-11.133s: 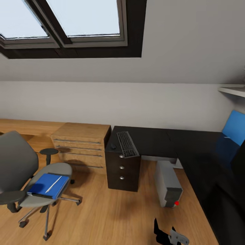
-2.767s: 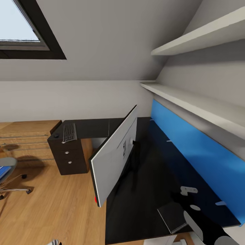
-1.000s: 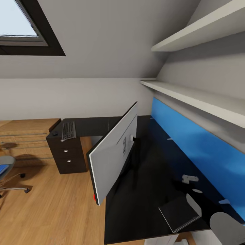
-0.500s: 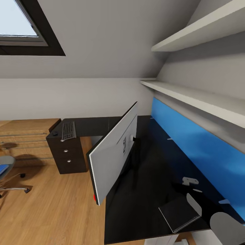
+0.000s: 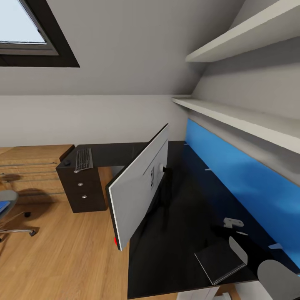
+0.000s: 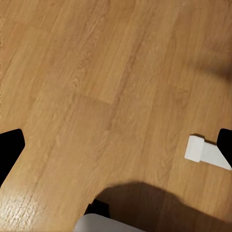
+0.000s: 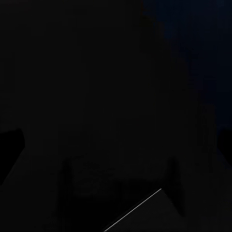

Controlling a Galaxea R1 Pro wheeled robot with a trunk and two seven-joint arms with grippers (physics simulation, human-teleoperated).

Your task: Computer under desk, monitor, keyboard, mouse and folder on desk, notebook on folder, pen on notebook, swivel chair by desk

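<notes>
- Black desk (image 5: 183,233) runs along the blue wall panel (image 5: 237,175); the monitor (image 5: 139,189) stands on it, its pale back toward the camera; a notebook (image 5: 218,260) lies near the desk's close corner.
- Keyboard (image 5: 83,160) and mouse (image 5: 66,163) rest on the desk's far wing above the drawer unit (image 5: 81,191); the swivel chair (image 5: 8,208) sits well apart, a sliver of blue folder (image 5: 2,207) on its seat.
- Since a second ago almost nothing has shifted; the base seems settled at the desk, so I judge reaching can begin.
- Left gripper (image 6: 116,145) hangs over wooden floor (image 6: 96,72), fingers spread and empty; the right wrist view is too dark; I cannot tell that gripper's state.
</notes>
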